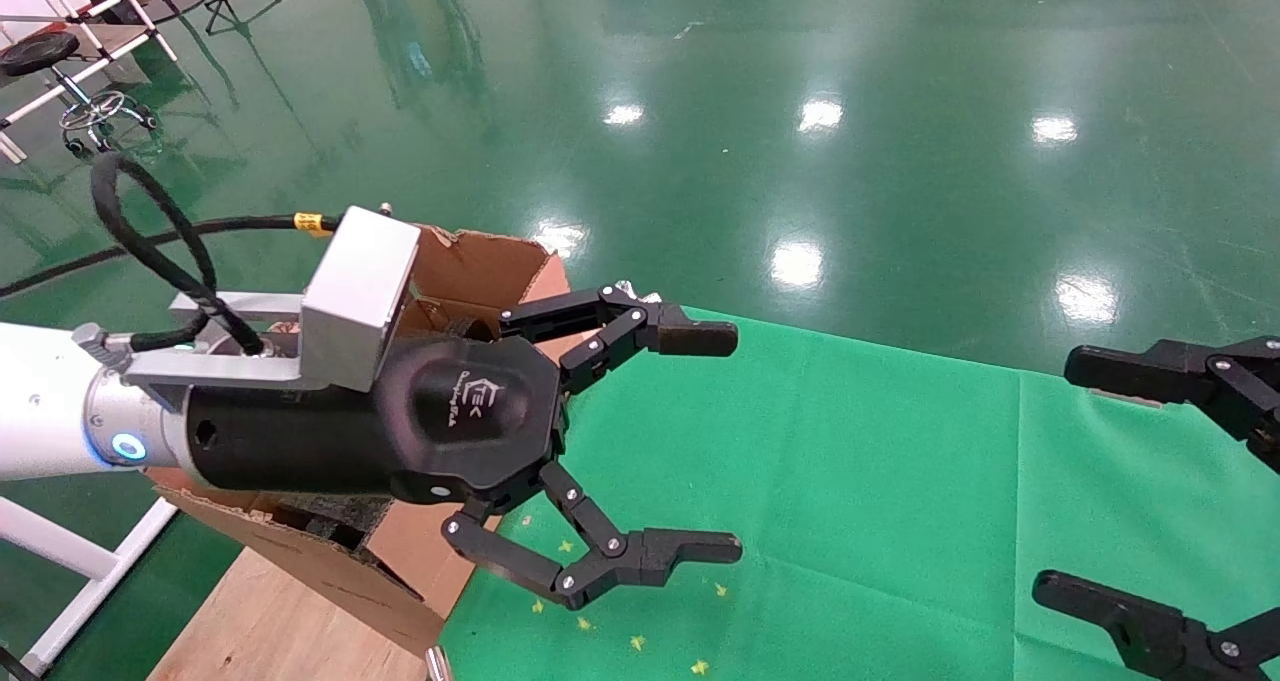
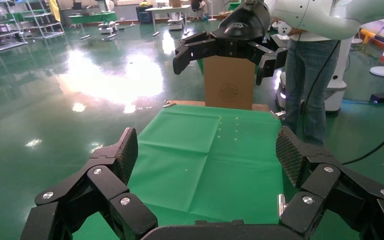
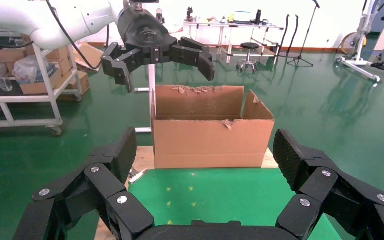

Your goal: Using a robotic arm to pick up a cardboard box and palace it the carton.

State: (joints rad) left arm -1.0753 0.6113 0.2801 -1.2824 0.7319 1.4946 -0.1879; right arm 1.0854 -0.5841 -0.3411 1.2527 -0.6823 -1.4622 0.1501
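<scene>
The carton (image 1: pixel 470 261) is large, brown and open, with torn flaps, at the table's left end; it also shows in the right wrist view (image 3: pixel 212 140). My left gripper (image 1: pixel 735 441), on the white arm, hangs open and empty above the green cloth, just right of the carton, and shows in the right wrist view (image 3: pixel 166 75). A closed brown cardboard box (image 2: pixel 228 95) with a round mark stands upright at the table's far right end, out of the head view. My right gripper (image 1: pixel 1055 476) is open and empty in front of that box (image 2: pixel 219 70).
A green cloth (image 1: pixel 850 481) covers the table, with bare wood (image 1: pixel 270 621) under the carton. A stool (image 1: pixel 50 51) and racks stand on the floor at the back left. A person in jeans (image 2: pixel 305 90) stands past the table's right end.
</scene>
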